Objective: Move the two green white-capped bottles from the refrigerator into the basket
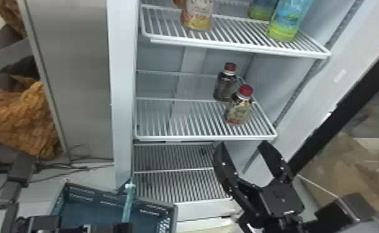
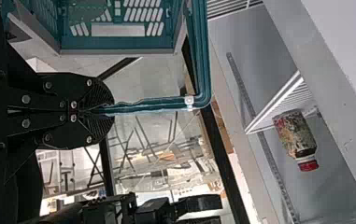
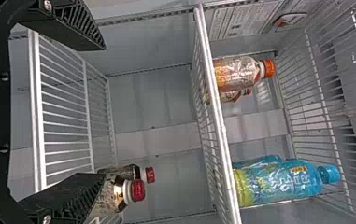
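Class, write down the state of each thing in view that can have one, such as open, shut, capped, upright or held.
Refrigerator: open
Basket: handle up
Basket handle: held
Left gripper: shut on the handle
Right gripper: open, empty
Front red-capped bottle: upright, capped
Rear red-capped bottle: upright, capped
Orange-capped bottle: upright, capped
Front blue-capped bottle: upright, capped

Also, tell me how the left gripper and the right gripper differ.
The left gripper is shut on the basket's teal handle; the right gripper has its fingers spread, nothing between them. The left gripper is beside the basket, the right gripper near the refrigerator's shelves. Both are black.
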